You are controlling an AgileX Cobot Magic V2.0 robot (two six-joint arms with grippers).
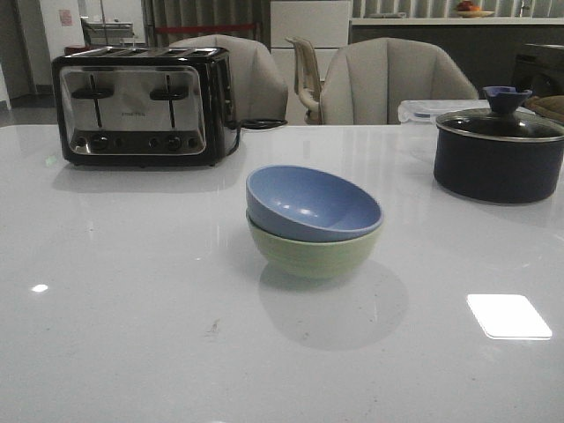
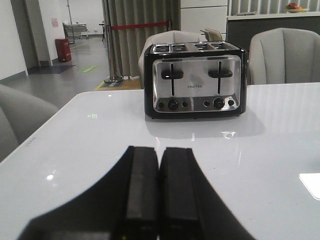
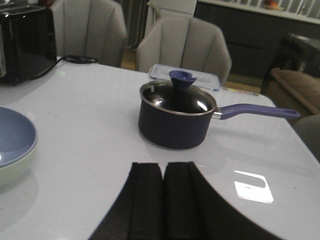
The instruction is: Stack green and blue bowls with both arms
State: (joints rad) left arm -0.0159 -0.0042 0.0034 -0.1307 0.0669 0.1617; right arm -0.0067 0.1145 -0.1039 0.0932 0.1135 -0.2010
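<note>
**A:** What do you have in front of you, biggest thing first?

**B:** You have the white table point(image 1: 132, 335) under everything. On it, the toaster point(image 1: 141, 106) stands at the far left, its slots facing you, with a black cord trailing off its right side. The dark lidded pot point(image 1: 498, 150) sits at the far right, its blue handle pointing away from the bowls in the right wrist view.

**A:** And the bowls?

**B:** You'll find them near the middle of the table, well apart from both toaster and pot. The blue bowl point(image 1: 313, 203) rests inside the green bowl point(image 1: 313, 251), tilted so its rim sits higher on the left. The green one stands on the table.

**A:** What are your grippers doing?

**B:** Your left gripper point(image 2: 158, 195) has its fingers pressed together with nothing between them, and it faces the toaster. Your right gripper point(image 3: 163, 200) is likewise pressed together on nothing, facing the pot, with the bowls just off to its side. Neither touches a bowl.
</note>
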